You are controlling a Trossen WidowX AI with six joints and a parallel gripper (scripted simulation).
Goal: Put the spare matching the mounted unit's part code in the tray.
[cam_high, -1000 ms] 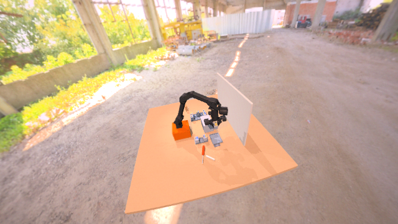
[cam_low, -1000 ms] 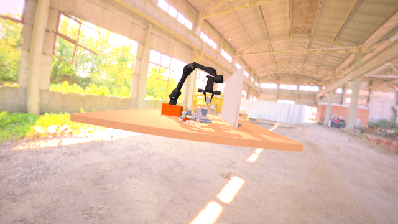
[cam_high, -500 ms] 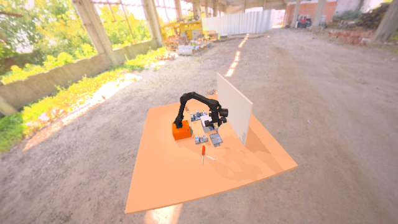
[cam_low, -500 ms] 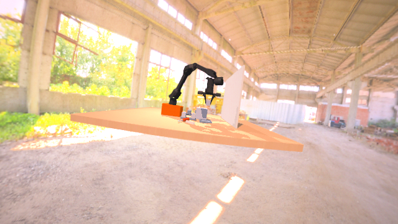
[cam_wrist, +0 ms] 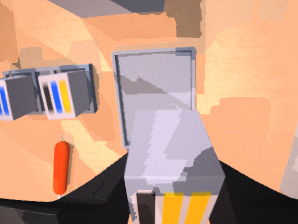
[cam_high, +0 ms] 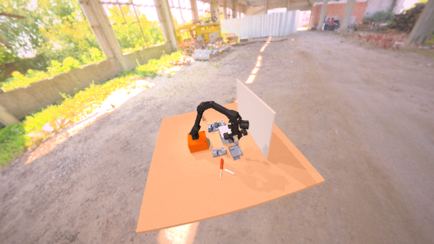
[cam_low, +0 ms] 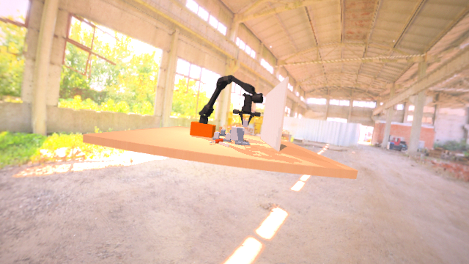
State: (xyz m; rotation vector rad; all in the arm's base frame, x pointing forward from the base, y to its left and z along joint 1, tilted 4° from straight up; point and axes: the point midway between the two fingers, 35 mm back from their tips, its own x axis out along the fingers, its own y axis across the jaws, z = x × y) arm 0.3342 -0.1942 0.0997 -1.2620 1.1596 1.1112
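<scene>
My gripper [cam_high: 236,137] [cam_low: 245,121] [cam_wrist: 166,156] is shut on a grey spare block [cam_wrist: 167,142] whose label shows one black and two yellow stripes. It holds the block above the table, beside the big pale box [cam_high: 224,134] [cam_low: 237,133]. The shallow grey tray [cam_high: 235,151] [cam_wrist: 155,67] is empty where it shows; in the wrist view the block covers its lower right part. A near rack [cam_high: 220,154] [cam_wrist: 94,95] holds two spares; one spare [cam_wrist: 60,95] has black, blue and yellow stripes, the other [cam_wrist: 7,100] shows blue. The mounted unit's back code is not readable here.
A far rack [cam_high: 211,129] with more parts stands behind the box. A tall pale panel [cam_high: 255,116] [cam_low: 274,114] stands to the right of the arm. A red-handled screwdriver [cam_high: 222,163] [cam_wrist: 61,167] and a white stick [cam_high: 229,172] lie in front of the near rack.
</scene>
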